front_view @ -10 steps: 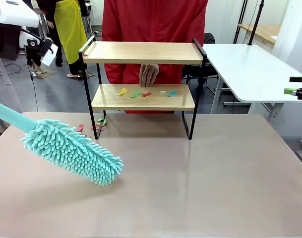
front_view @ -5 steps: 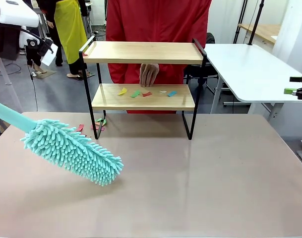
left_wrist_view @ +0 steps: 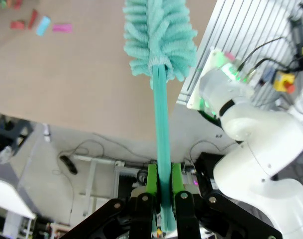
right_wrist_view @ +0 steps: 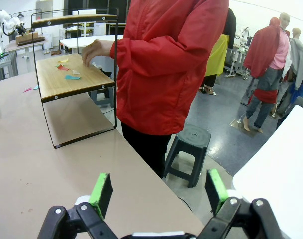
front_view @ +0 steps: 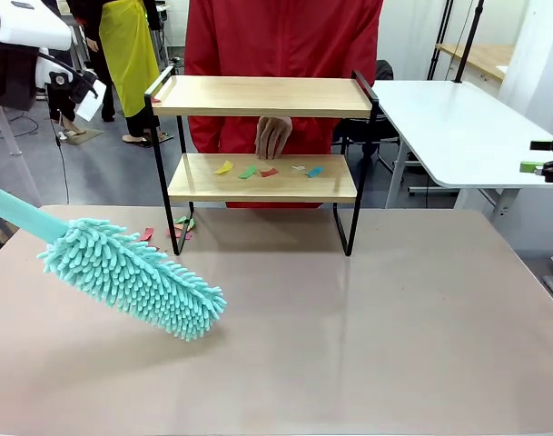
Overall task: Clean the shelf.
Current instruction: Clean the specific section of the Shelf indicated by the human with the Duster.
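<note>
Beige table (front_view: 376, 336) in front, open lab floor behind it, a white side table off to the right. One shelf (front_view: 258, 95) stands at the table's far edge, long axis left to right, two wooden boards in a black frame. Lower board (front_view: 258, 186) carries five paper scraps (front_view: 269, 172) in a loose row: yellow, green, red, pale, blue. A few more scraps lie on the table by the shelf's left legs; count unclear. One duster (front_view: 135, 277), teal and shaggy, lies slantwise low over the table's near-left part, handle running up and off the left edge, tip pointing toward the middle. Left gripper (left_wrist_view: 163, 196) is pressed tight on the duster handle, green pads on either side. Right gripper (right_wrist_view: 158, 190) is spread wide, nothing between the pads, off past the table's right side. From the duster head the shelf lies ahead and to the right, well apart, so the left arm looks the one to sweep, probably swinging the tip toward the lower board. A person's hand (front_view: 273, 136) hangs between the boards at the back, just behind the scraps, which could get in the way.
</note>
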Controlling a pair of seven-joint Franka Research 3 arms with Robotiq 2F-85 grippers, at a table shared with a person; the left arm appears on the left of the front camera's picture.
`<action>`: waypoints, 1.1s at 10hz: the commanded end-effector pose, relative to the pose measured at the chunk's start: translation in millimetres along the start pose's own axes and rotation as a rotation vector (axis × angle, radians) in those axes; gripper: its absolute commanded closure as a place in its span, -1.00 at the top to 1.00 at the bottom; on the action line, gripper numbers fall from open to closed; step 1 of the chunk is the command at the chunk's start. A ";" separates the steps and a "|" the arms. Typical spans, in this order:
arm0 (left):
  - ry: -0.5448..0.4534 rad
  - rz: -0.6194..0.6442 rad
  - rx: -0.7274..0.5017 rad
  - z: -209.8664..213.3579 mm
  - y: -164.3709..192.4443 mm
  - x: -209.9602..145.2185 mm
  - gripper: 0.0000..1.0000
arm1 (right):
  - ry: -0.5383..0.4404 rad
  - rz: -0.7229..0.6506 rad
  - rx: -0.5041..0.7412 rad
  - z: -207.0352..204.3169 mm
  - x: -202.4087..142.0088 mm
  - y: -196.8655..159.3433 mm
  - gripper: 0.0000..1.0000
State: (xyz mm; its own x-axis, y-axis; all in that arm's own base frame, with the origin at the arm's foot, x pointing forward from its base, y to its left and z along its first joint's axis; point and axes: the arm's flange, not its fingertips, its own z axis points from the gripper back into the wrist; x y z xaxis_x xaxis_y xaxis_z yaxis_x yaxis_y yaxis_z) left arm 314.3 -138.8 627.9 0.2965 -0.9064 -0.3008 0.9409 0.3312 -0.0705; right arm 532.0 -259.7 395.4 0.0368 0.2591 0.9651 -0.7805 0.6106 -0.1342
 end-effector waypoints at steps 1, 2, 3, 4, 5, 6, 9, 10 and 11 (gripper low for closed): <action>-0.159 -0.087 -0.052 -6.6 3.2 -1.4 -0.74 | 0.018 -0.013 -0.003 -1.0 5.9 -0.3 1.00; -0.226 -0.107 -0.054 -8.8 -0.7 -2.3 -0.74 | 0.018 -0.013 -0.003 -1.0 5.9 -0.3 1.00; -0.296 -0.104 -0.052 -6.8 -3.2 -0.5 -0.74 | 0.018 -0.013 -0.003 -1.0 5.9 -0.3 1.00; -0.373 -0.084 -0.067 -6.7 -11.4 3.5 -0.74 | 0.018 -0.013 -0.003 -1.0 5.9 -0.3 1.00; -0.424 -0.019 -0.091 -3.7 -18.1 13.2 -0.74 | 0.018 -0.013 -0.003 -1.0 5.9 -0.3 1.00; -0.463 0.064 -0.096 2.2 -29.8 24.1 -0.74 | 0.018 -0.013 -0.003 -1.0 5.9 -0.3 1.00; -0.587 0.288 -0.126 17.2 -61.5 54.0 -0.74 | 0.018 -0.013 -0.003 -1.0 5.9 -0.3 1.00; -0.609 0.379 -0.144 17.6 -65.1 64.2 -0.74 | 0.018 -0.013 -0.003 -1.0 5.9 -0.3 1.00; -0.622 0.464 -0.146 20.6 -68.7 75.7 -0.74 | 0.018 -0.013 -0.003 -1.0 5.9 -0.3 1.00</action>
State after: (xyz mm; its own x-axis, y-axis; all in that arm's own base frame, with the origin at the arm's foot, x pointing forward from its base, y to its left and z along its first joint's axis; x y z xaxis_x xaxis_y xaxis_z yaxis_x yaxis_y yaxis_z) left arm 276.2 -230.2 636.9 0.6763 -0.7009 0.2265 0.7366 0.6438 -0.2072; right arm 532.0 -259.9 395.4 0.0369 0.2591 0.9651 -0.7803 0.6108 -0.1341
